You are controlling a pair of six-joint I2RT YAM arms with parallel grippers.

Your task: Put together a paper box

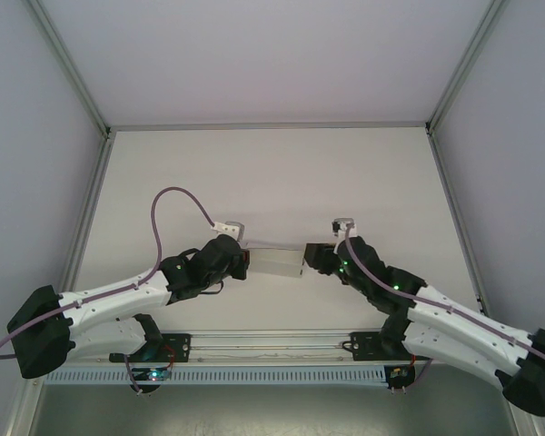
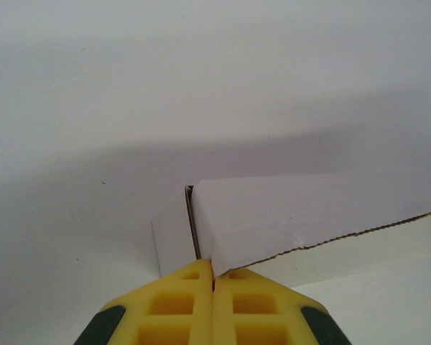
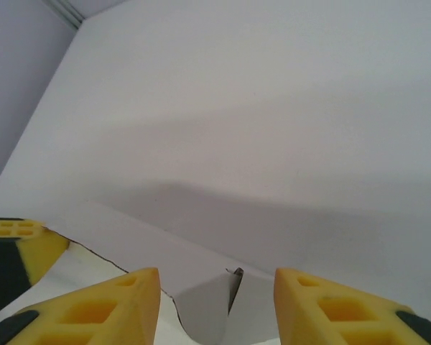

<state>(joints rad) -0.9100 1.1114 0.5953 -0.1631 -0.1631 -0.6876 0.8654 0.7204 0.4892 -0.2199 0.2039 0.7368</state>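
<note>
From above, the paper box [image 1: 277, 262] is held up over the white table [image 1: 272, 173], about midway between the two arms. It reads as a small, low, white rectangular block with its long side running left to right. The left gripper [image 1: 247, 263] meets its left end and the right gripper [image 1: 307, 262] meets its right end, so the box spans the space between them.

In the left wrist view, the left gripper [image 2: 212, 287] has its yellow fingers [image 2: 174, 305] pressed together, pinching a thin edge of the paper box [image 2: 287, 215] at its near corner. The box is plain white paperboard. A broad panel slopes away to the right, and a narrow end panel folds down on the left. A dark slit shows where these two panels meet. A finely serrated edge runs from the pinch point towards the right border.

In the right wrist view, the right gripper [image 3: 215, 309] has its fingers [image 3: 108, 309] well apart, and the end of the paper box [image 3: 201, 302] sits in the gap without being clamped. That end shows a grey-shaded flap with a curved notch and a short dark slit. A long white panel stretches away towards the left gripper [image 3: 14, 248], with the toothed edge running below it.
</note>
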